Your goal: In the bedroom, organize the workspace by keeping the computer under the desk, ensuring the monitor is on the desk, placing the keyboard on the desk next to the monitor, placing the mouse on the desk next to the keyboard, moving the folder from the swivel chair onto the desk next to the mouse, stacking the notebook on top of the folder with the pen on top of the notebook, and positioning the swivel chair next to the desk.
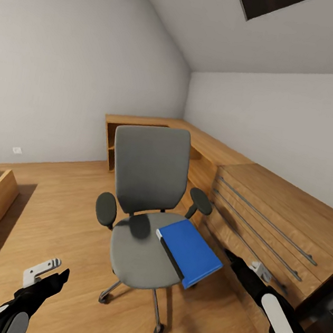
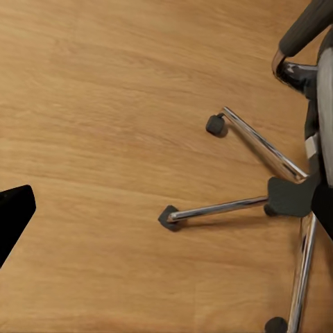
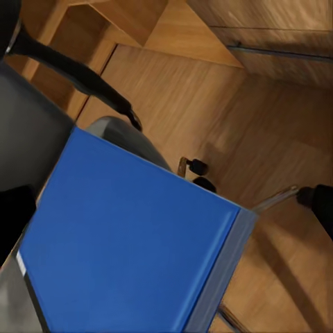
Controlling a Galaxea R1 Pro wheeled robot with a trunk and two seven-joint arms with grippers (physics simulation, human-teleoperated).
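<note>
While the folder [image 1: 190, 251] lies on the swivel chair [image 1: 147, 185] seat, overhanging its edge, we cannot tell either jaw state: left gripper [image 1: 43, 276] low over floor, right gripper [image 1: 255, 270] beside the folder.

Attic room with pale grey walls [image 1: 69, 66], a sloping ceiling [image 1: 250, 35] with a dark skylight [image 1: 266, 0], wood-plank floor [image 1: 64, 210], and a light wooden counter [image 1: 212, 146] above long-handled drawers [image 1: 275, 225] along the right wall.
</note>
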